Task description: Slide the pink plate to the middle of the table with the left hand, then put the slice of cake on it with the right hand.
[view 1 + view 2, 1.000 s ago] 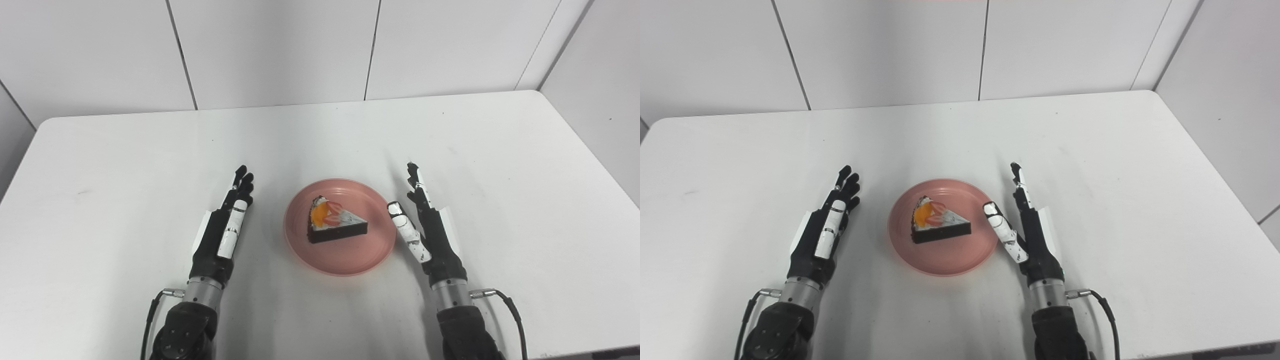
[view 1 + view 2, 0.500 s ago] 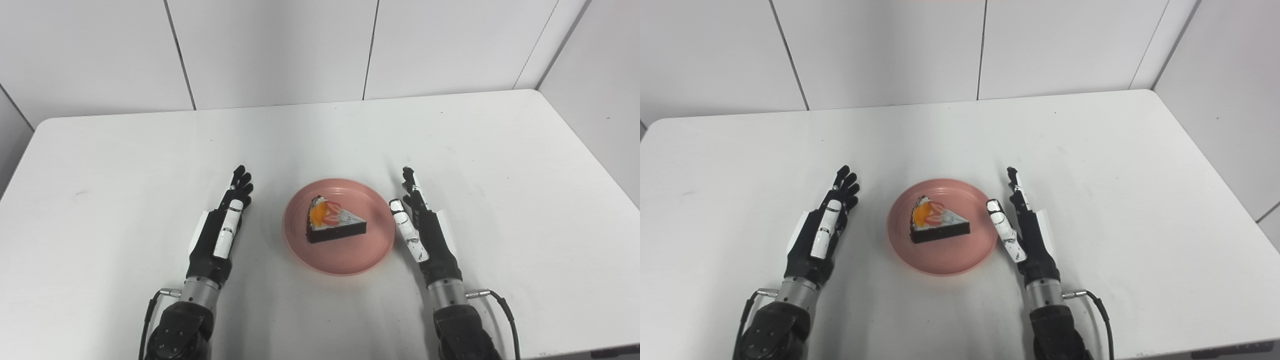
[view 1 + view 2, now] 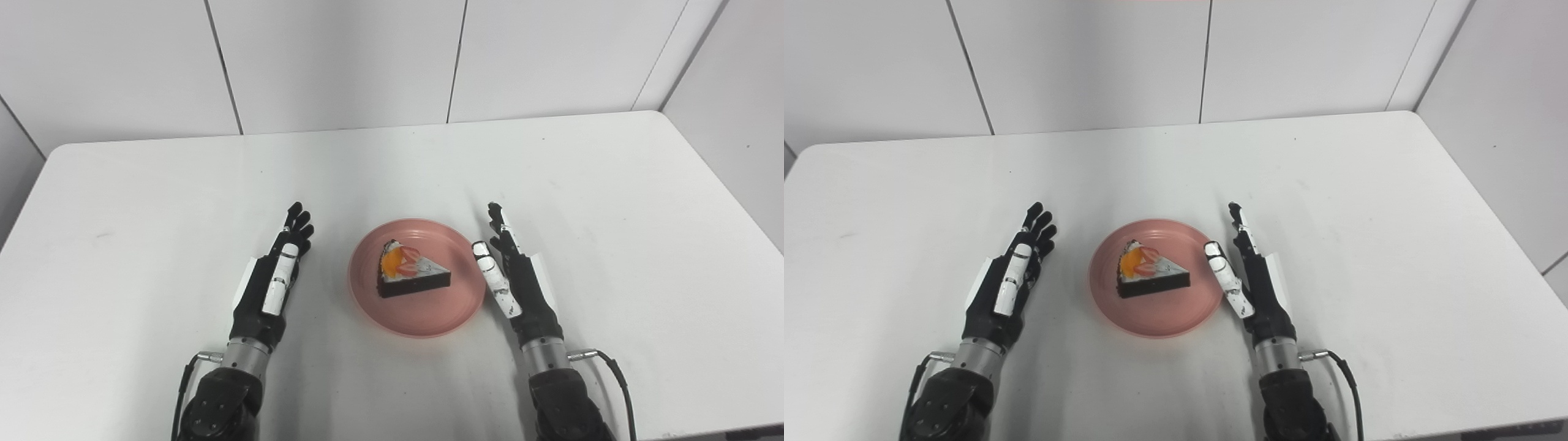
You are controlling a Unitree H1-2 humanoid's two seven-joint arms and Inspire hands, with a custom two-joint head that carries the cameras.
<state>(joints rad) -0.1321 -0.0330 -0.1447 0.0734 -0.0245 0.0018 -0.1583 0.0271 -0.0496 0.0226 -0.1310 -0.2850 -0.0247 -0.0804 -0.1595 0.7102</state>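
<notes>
The white table (image 3: 184, 177) fills most of both views. Its near edge is cut off by the bottom of the picture, and so are its left and right sides. Only the far edge and the two far corners show whole.

The pink plate (image 3: 422, 315) sits flat on the table, about halfway between the left and right sides and closer to the near edge than the far one.

The left hand (image 3: 269, 285) is to the left of the plate, a little way off. It is open and holds nothing, and its fingers point toward the far edge. The right hand (image 3: 517, 278) is just beside the plate's right rim. It is open too, with its thumb (image 3: 493, 278) spread toward the plate. Whether the thumb touches the rim is hard to tell. Both arms are cut off at the bottom.

The slice of cake (image 3: 409, 277) lies on the plate. It has a dark base, white top, and orange and red fruit.
</notes>
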